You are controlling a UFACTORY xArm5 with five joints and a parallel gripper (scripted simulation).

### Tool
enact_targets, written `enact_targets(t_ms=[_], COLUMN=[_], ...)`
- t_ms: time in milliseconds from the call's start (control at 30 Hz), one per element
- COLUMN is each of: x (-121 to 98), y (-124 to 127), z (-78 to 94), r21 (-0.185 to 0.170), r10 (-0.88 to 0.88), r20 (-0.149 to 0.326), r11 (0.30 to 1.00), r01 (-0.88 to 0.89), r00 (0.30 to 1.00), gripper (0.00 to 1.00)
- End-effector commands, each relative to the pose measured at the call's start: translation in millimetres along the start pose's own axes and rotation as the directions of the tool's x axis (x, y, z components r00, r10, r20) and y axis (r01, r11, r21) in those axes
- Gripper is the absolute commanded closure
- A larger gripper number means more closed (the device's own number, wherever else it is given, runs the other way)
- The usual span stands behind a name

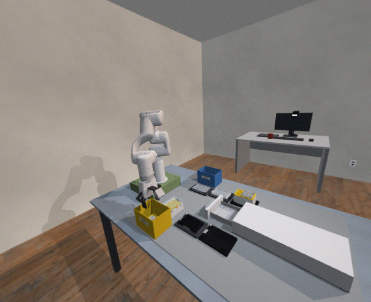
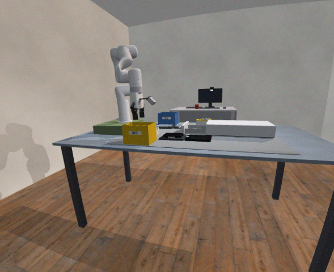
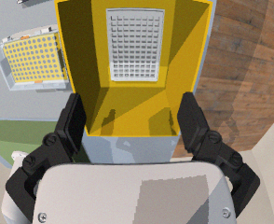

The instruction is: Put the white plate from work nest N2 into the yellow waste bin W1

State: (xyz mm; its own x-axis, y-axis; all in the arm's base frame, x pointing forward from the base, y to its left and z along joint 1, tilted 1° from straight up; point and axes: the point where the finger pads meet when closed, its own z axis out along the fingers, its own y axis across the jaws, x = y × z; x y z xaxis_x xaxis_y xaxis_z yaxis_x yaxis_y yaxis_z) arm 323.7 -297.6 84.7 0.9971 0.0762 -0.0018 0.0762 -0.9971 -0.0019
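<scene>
Now the pincer is hovering above the yellow bin W1, spread wide and gripping nothing, while the white plate is lying flat inside on its floor.
</scene>
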Motion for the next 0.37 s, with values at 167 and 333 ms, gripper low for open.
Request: enact_targets(t_ms=[167, 333], x=[14, 16], y=[-31, -35], z=[-9.8, -11.1], r21=[-0.001, -0.001], r10=[0.0, 0.0], r20=[-0.001, -0.001], r11=[1.0, 1.0], r01=[0.0, 0.0], r00=[1.0, 1.0], gripper=[0.0, 0.0])
